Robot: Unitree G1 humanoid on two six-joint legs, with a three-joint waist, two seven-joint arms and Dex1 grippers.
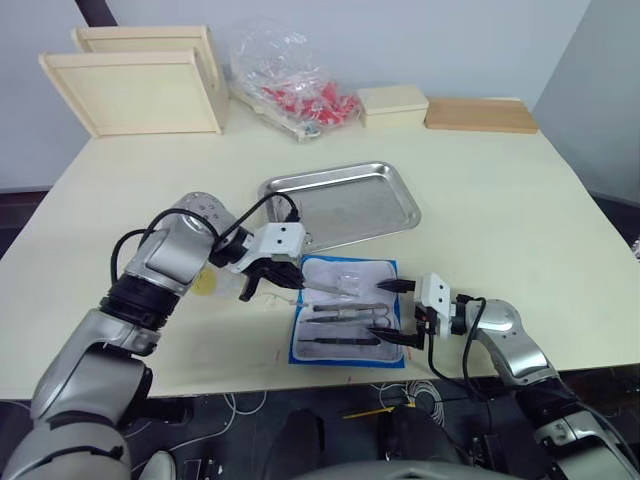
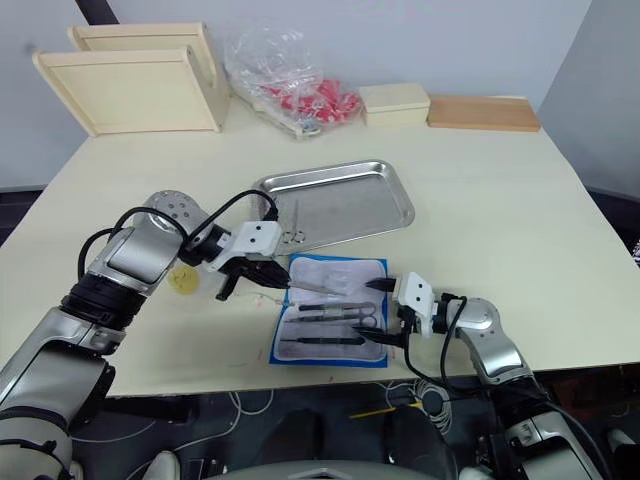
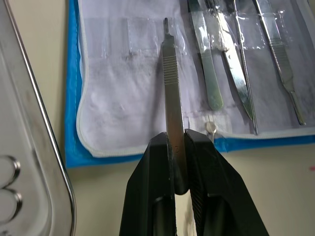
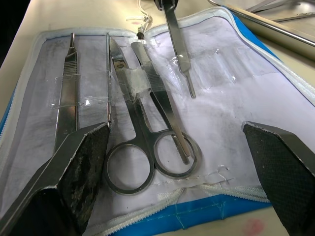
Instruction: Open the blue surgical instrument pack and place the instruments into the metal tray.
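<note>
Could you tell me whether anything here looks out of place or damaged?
Nothing stands out. The blue surgical instrument pack lies open and flat; the left gripper holds a slim steel handle over it, beside the metal tray.

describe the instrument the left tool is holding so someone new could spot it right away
Find the open blue surgical instrument pack at the table's near edge. Over its end nearer the metal tray, the left tool pinches a slim flat steel handle: ringless, ribbed, raised while the others lie sleeved.
</note>
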